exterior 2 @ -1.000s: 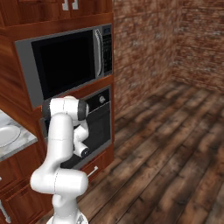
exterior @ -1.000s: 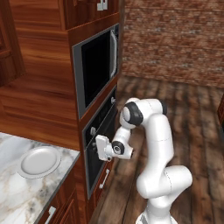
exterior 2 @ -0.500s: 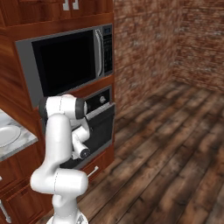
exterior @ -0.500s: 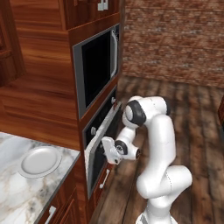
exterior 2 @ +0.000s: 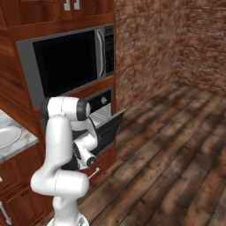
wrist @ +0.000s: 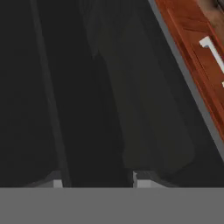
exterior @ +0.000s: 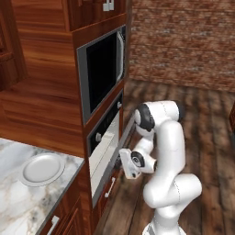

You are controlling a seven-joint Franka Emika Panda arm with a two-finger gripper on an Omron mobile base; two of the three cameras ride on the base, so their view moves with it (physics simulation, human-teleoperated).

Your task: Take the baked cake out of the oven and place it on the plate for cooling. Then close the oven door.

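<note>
We see the oven door (exterior 2: pixel 108 127) part-lowered, our pincer (exterior: pixel 122 164) at its edge, jaw state unclear, while the plate (exterior: pixel 42 169) waits on the worktop (exterior: pixel 18 206).

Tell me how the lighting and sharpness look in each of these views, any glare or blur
Left base view: even, flat light, soft shadow beside the plate. Right base view: microwave window pure black, no glare; distant brick slightly soft. Hand view: very dark, oven door glass close up with a faint murky reflection, little detail.
</note>
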